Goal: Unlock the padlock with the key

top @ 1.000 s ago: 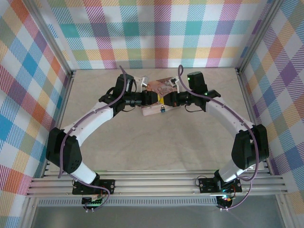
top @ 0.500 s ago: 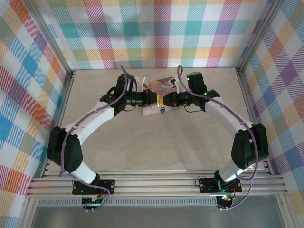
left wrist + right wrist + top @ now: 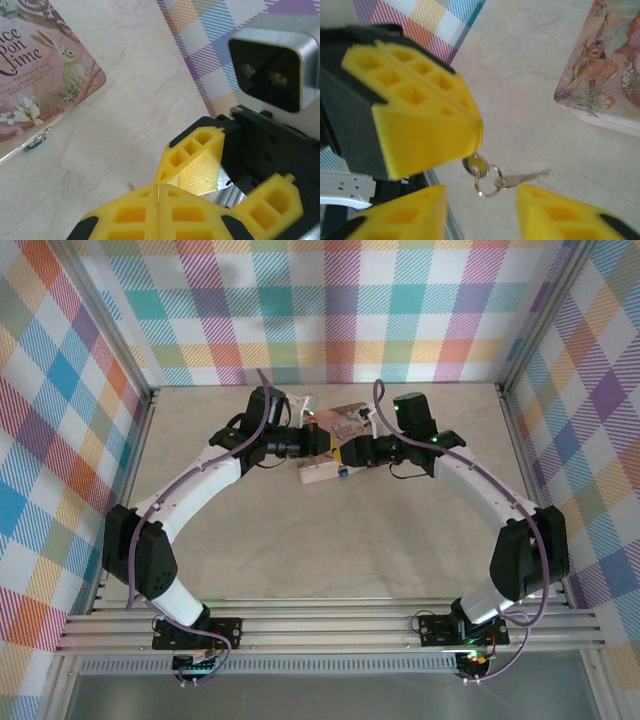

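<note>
While left fingers (image 3: 420, 115) pinch the key (image 3: 475, 164), tin (image 3: 40, 90) reads "nce pon".

Hidden: key (image 3: 476, 164) end inside left pincer (image 3: 472, 132); padlock (image 3: 35, 141) partly behind tin (image 3: 45, 75); tin cropped by frame.

**Surroundings and fixtures**

A pink tin (image 3: 343, 421) (image 3: 40, 75) (image 3: 610, 65) lies flat at the far middle of the pale marbled table (image 3: 330, 550). Its lid shows a rabbit, a fawn and white flowers. Plaid cloth walls (image 3: 330, 310) enclose the left, right and far sides. Metal rails (image 3: 330, 625) run along the near edge.
</note>
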Available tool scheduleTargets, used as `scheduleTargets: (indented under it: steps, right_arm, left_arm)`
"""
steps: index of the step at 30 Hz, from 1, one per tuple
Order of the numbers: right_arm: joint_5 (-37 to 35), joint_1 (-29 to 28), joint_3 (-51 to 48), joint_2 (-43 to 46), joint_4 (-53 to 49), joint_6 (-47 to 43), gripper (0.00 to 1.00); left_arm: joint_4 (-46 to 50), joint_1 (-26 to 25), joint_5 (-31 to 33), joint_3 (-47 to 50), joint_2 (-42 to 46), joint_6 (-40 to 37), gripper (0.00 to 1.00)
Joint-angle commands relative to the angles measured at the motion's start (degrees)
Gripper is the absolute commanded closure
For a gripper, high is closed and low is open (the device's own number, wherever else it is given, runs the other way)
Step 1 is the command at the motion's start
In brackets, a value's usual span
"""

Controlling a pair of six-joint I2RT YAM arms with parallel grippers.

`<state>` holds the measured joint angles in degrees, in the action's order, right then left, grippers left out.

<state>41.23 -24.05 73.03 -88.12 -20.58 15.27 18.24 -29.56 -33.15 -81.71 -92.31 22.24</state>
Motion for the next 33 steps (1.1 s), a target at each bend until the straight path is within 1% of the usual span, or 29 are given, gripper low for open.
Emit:
scheduleTargets:
  steps: [1, 5, 7, 11, 13, 14, 17, 20, 25, 33]
  right_arm:
    - [-3.3, -0.3, -2.2, 5.6, 0.5, -3.5, 0.52]
    - [-10.5, -0.7, -4.8, 9.8, 2.7, -6.8, 0.53]
    - [-15.7, -2.3, -5.1, 10.9, 2.7, -9.6, 0.53]
    - [-24.5, -7.8, -5.7, 11.9, 4.5, -17.4, 0.51]
    - [-27.6, -10.5, -5.6, 11.6, 5.9, -20.4, 0.48]
    - [-28.9, -11.9, -5.4, 11.3, 6.5, -23.4, 0.47]
    - [-32.6, -15.0, -4.5, 10.0, 7.8, -27.3, 0.44]
    - [-35.7, -16.7, -4.3, 8.7, 10.2, -29.8, 0.4]
    - [-38.5, -17.1, -3.2, 6.1, 11.9, -31.3, 0.41]
    - [-39.9, -17.3, -3.4, 5.0, 16.2, -34.2, 0.49]
  left_arm:
    - [7.7, -0.3, 2.5, -4.3, -0.7, -4.1, 1.0]
    - [11.3, -0.3, 3.9, -7.0, -1.0, -2.1, 1.0]
    - [13.5, -0.3, 5.7, -8.5, -0.9, 0.3, 1.0]
    - [18.9, -0.3, 9.6, -11.9, -1.5, 6.1, 1.0]
    - [19.3, -0.3, 9.5, -12.6, -1.6, 9.0, 1.0]
    - [19.0, -0.3, 9.3, -12.6, -1.5, 10.6, 1.0]
    - [18.1, -0.3, 8.7, -12.7, -1.2, 14.0, 1.0]
    - [18.2, -0.3, 8.6, -13.7, -0.7, 15.2, 1.0]
    - [18.4, -0.4, 9.2, -13.8, 0.4, 16.7, 1.0]
    - [18.1, -0.4, 8.7, -13.0, 1.5, 18.6, 1.0]
